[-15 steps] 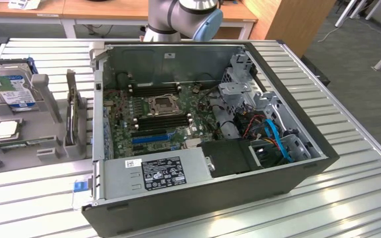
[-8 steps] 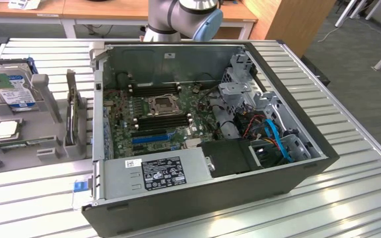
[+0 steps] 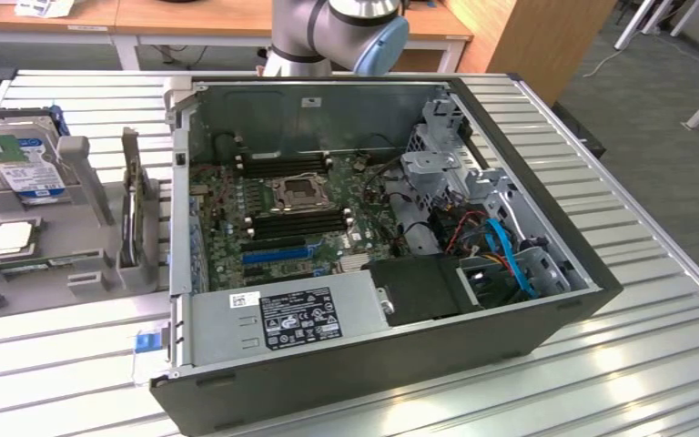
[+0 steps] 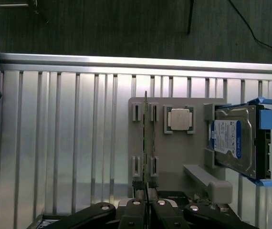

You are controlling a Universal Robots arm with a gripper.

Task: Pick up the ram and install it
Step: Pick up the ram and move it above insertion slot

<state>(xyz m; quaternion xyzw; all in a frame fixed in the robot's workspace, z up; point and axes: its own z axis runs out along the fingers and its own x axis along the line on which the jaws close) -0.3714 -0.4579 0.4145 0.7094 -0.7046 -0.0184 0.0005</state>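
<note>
Held in the pincer above a grey holder (image 4: 193,157), the ram (image 4: 146,143) has been lifted, so I judge the task to be partly done: the pick-up shows as done, the installing does not. From the wrist view it reads as a thin dark line seen edge-on, held above pairs of small grey clips. In the exterior view it is a long, narrow, dark board with a greenish cast, upright and straight, held clear of the holder.

In the holder lies a square processor chip (image 4: 180,119), and past that a blue-labelled hard drive (image 4: 231,138) leans in blue brackets. The holder sits on a slatted metal surface (image 4: 69,143).

The pincer (image 4: 146,202) is closed on the ram. Its dark fingers are in line with the ram's thin edge and grip the board.

On the exterior view's right of the holder, the open computer case (image 3: 544,309) lies on its side with the motherboard exposed. The black memory slots (image 3: 295,223) flank the processor socket; some appear dark and free, though I cannot tell which one is meant for this stick. The arm (image 3: 338,27) rises behind the case.
</note>
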